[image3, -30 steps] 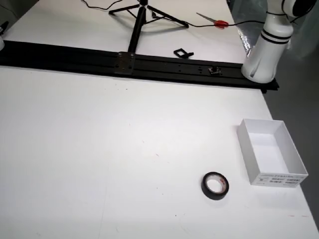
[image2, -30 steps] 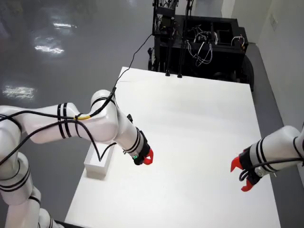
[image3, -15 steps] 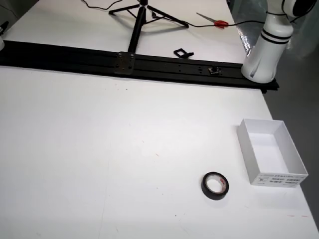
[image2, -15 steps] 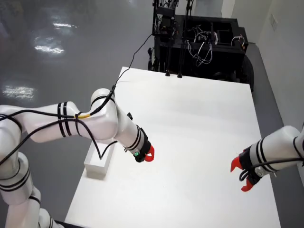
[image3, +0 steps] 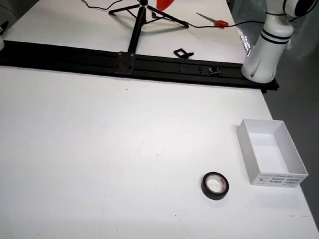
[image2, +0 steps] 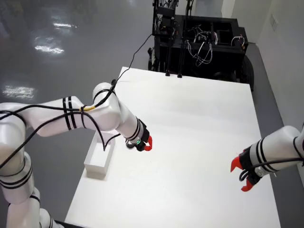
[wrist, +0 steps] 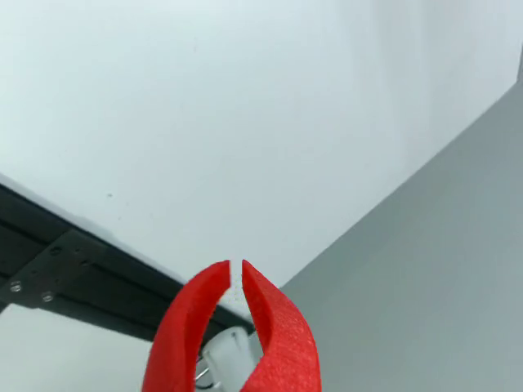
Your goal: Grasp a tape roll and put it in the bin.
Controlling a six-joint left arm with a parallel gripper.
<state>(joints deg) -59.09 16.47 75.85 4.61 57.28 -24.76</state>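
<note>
A black tape roll (image3: 215, 185) lies flat on the white table (image3: 99, 149) in the view from the side, just left of the open white bin (image3: 278, 178). The bin holds nothing. In the view from above, my gripper (image2: 148, 144) hovers over the table just right of the bin (image2: 95, 170), and I cannot make out the roll there. In the view that rides on the gripper, its red fingers (wrist: 282, 327) meet at the tips of the gripper (wrist: 237, 265), shut with nothing between them. That view shows only bare table, a black rail, a white arm base and grey floor.
A black rail (image3: 149, 64) crosses the table's far side, with a tripod (image3: 134, 25), scissors (image3: 214, 21) and a white arm base (image3: 264, 50). The second arm's red gripper (image2: 241, 175) hangs open at the right. A black equipment cart (image2: 199, 42) stands behind the table.
</note>
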